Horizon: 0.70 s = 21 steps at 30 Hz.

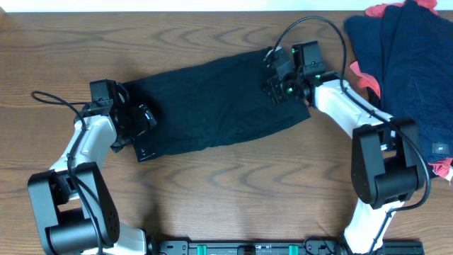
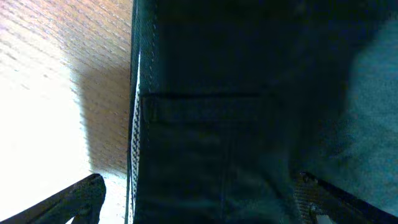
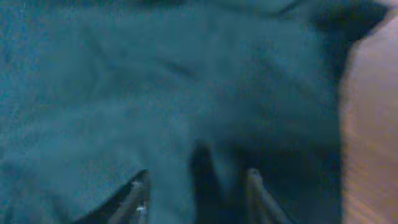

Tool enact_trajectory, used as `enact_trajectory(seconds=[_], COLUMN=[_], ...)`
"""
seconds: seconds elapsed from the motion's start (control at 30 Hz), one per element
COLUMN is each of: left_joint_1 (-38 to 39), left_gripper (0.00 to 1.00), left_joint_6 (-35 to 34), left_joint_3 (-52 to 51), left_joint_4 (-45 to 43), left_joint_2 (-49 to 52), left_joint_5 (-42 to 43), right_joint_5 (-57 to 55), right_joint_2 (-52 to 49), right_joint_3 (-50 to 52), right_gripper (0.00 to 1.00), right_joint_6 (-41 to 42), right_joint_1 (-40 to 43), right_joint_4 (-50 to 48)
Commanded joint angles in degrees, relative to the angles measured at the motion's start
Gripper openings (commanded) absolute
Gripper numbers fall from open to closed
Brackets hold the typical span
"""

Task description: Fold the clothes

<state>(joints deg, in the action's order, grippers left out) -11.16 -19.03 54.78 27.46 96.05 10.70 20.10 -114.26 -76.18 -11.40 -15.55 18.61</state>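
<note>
The black cloth shorts [image 1: 212,106] lie flat across the brown wooden table [image 1: 233,191], already folded into a long strip. The left gripper [image 1: 144,119] gapes wide over their left end. The right gripper [image 1: 278,81], narrowed at the far-right corner, is still closing above the cloth, though that view is blurred.

Overhead: even soft light, sharp, table [image 1: 226,191] grain clear. shorts [image 1: 212,106] read as near-flat black with little detail. Left wrist: bare wood left of the left gripper [image 2: 202,202] jaws is blown out to white, cloth between them is dim, with a soft shadow beside the cloth edge. Right wrist: whole frame soft and smeared, right gripper [image 3: 196,193] fingers blurred, teal cast.
</note>
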Motion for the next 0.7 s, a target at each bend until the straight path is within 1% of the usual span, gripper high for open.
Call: enact_trajectory(seconds=[0.0,0.07,0.1,0.23,0.37,0.5,0.6,0.67], left_joint_1=[-0.02,-0.02,-0.02,-0.02,-0.02,-0.02,-0.02,-0.02], left_gripper=[0.98,0.98,0.98,0.98,0.98,0.98,0.98,0.98], left_joint_6=[1.25,1.22,1.25,1.95,3.61,3.58,3.61,3.61], left_joint_3=[0.42,0.42,0.44,1.01,2.40,3.48,3.58,3.58], left_joint_4=[-0.59,-0.94,-0.98,-1.18,-1.11,-1.14,-1.14,-1.11], left_joint_2=[-0.13,-0.28,-0.39,-0.68,-1.27,-2.78,-4.50,-5.40], left_joint_5=[0.70,0.70,0.70,0.70,0.72,0.70,0.68,0.68], right_joint_5=[-0.85,-2.89,-3.74,-6.95,-10.14,-14.43,-16.68,-17.97], right_joint_2=[0.33,-0.22,-0.42,-1.29,-2.14,-3.04,-3.23,-3.23], right_joint_3=[-0.42,-0.42,-0.42,-0.39,-0.31,-0.31,-0.31,-0.31], right_gripper=[0.36,0.31,0.27,0.18,0.13,0.04,0.01,0.01], right_joint_6=[0.39,1.90,3.26,11.06,16.24,21.31,23.80,25.55], right_joint_1=[-1.97,-2.56,-2.69,-2.73,-2.73,-2.73,-2.58,-2.19], right_joint_4=[1.25,1.92,2.27,4.70,6.05,8.07,9.27,10.25])
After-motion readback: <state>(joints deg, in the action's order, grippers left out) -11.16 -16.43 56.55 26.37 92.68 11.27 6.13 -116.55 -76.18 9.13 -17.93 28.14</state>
